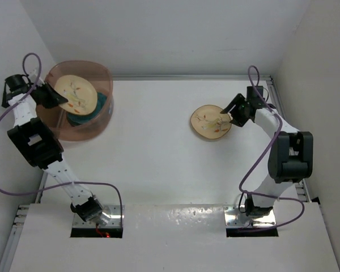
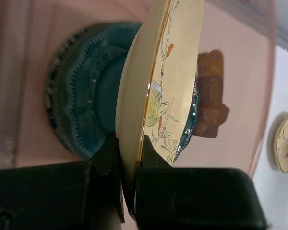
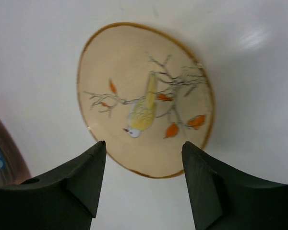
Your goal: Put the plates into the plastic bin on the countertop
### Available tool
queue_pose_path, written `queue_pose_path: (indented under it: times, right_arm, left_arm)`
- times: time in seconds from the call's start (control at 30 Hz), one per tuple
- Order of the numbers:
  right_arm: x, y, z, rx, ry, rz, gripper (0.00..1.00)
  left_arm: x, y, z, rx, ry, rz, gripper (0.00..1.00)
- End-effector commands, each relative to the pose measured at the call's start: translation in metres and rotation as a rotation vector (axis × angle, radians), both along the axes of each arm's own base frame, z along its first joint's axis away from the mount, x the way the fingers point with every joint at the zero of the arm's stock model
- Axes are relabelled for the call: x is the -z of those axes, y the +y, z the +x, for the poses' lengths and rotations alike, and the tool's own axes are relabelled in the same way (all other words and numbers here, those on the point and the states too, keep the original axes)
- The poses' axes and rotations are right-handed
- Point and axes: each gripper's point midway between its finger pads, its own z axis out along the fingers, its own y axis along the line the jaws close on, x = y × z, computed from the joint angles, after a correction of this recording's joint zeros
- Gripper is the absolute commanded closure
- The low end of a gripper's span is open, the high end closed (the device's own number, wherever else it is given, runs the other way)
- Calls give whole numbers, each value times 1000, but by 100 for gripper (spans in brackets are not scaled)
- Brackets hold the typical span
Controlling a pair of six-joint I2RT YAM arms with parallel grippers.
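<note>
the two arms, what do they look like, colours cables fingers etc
Both the left arm and right arm have white links with chunky black joint housings. A thin purple cable loops loosely along each. The left gripper and right gripper have matte black, wedge-shaped fingers.

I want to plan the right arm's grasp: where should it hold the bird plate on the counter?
Probably the rim of the plate nearest the right gripper, coming from the right: it lies flat and wide, so only its thin edge fits the open jaws.
</note>
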Motion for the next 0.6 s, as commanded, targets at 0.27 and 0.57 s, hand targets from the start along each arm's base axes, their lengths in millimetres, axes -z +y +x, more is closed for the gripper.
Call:
queue_pose_path:
  times: [0.27,0.57]
  right_arm:
    - [79,-24,-28,30,162,70,30]
    - [109,-7,-15,25,146,187,45]
  left_arm:
    - [47,-13,14,46,44,-47,82]
    - [91,-7,-12,13,249,42,32]
